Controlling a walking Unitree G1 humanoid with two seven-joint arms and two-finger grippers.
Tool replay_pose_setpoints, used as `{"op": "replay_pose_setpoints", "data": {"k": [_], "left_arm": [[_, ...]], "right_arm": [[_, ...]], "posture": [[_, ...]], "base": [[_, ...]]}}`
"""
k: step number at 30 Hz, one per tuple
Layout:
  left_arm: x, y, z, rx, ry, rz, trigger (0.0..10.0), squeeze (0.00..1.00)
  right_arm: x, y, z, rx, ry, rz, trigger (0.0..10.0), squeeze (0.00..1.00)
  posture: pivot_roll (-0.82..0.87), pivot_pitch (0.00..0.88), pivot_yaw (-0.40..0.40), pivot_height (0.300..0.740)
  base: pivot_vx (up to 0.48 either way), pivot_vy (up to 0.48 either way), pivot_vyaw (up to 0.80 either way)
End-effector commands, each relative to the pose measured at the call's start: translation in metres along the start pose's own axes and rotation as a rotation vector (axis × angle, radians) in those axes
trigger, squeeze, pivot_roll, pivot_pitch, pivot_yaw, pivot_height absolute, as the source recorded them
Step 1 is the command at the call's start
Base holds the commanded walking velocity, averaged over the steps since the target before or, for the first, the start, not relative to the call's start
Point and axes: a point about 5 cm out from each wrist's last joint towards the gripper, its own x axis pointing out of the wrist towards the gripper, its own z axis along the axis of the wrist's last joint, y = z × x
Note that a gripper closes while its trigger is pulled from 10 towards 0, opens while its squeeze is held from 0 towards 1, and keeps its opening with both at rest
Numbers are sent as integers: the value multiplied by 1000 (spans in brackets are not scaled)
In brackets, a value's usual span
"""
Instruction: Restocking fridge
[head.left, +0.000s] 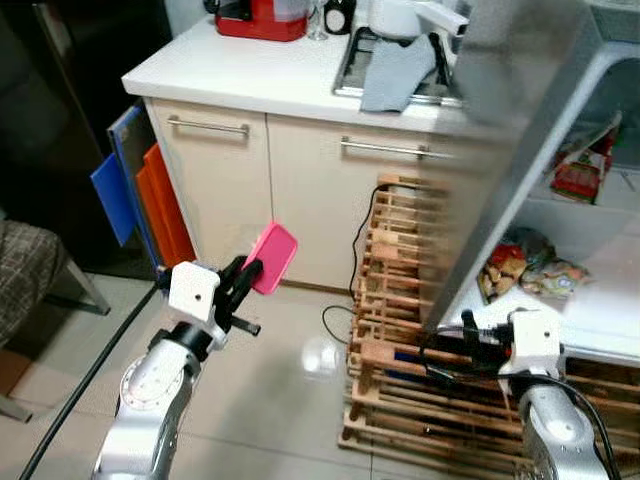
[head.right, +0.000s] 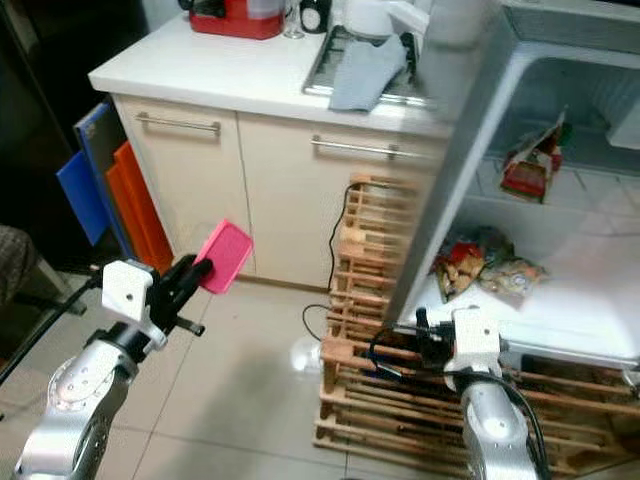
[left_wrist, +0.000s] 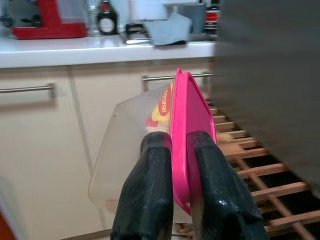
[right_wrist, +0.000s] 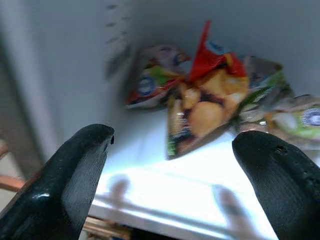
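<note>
**Two grippers up, pink-lidded container held at left**

Left gripper (head.left: 250, 272) raised in front of the cream cabinet doors (head.left: 215, 190), fingers (left_wrist: 150, 195) pinched tight on the pink-lidded container (left_wrist: 187, 130). Clear tub, pink lid, held on edge, red and yellow label showing through the wall. Container in the air, well short of the fridge.

Right gripper (right_wrist: 175, 165) at the front edge of the lower fridge shelf (right_wrist: 165, 185), jaws spread wide, nothing between them. Snack bags (right_wrist: 205, 107) lying toward the back of that shelf; another red packet (head.right: 525, 165) on the shelf above.

Wooden rack (head.left: 400, 300) standing on the floor between cabinet and fridge. White countertop (head.left: 240, 75) carrying a red appliance (head.left: 260, 18) at its far edge and a grey cloth (head.left: 395, 75) over the sink edge.
</note>
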Motion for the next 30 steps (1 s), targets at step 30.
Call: {"op": "replay_pose_setpoints", "data": {"k": [30], "left_arm": [[10,-5,4,-13,-24,-24,10000,0]], "right_arm": [[15,14,29,-13,-136,43,10000,0]], "posture": [[-92,0,-1,740]], "base": [[0,0,-197]]}}
